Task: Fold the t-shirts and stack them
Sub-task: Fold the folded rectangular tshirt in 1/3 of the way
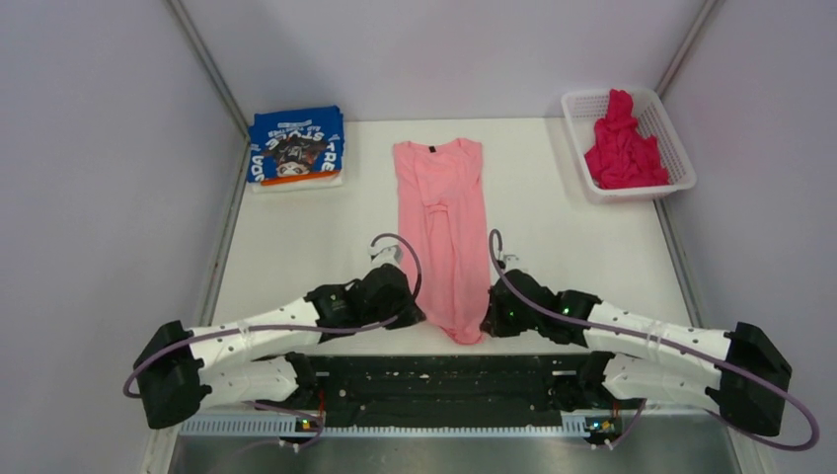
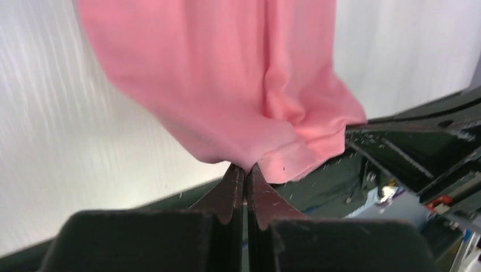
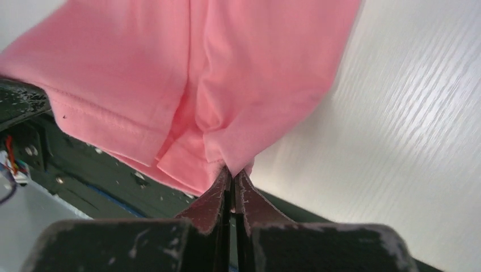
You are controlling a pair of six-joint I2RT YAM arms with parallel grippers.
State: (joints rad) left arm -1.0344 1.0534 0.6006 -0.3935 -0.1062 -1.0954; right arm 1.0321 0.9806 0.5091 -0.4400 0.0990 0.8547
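Pinching the pink tee [image 1: 442, 232] at its near hem w/ both tools: L tool [image 2: 245, 173] clamped tight on the hem's left corner, R tool [image 3: 231, 175] clamped tight on the right corner, w/ only a sliver of cloth btwn each pair of jaws. Lies lengthwise in the middle of the bench [image 1: 296, 257], collar far, hem at the near edge, just short of the black arm mount [image 1: 444, 380]. Already narrowed into a long strip w/ sides tucked in. Prob. the start of the hem-to-collar fold, so approx. halfway thru this shirt. Elsewhere: blue tee [image 1: 296, 146] folded at the far-left corner, magenta tee [image 1: 622, 148] bunched in the white basket [image 1: 632, 190] far right, not yet folded. Risks from here: could lose a corner, w/ grips right at the very edge & thin knit prone to sliding out under pull. Could catch only the top layer on either side, leaving lower layers behind & opening the tucked sides. Could skew the fold if lifted unevenly or pulled apart, given a narrow strip & tools close together. Could snag the hem on the mount's edges if dragged low. Might also drag the whole shirt instead of folding it if carried too flat, w/ the collar end unpinned. Calls for a matched lift, then over toward the collar.
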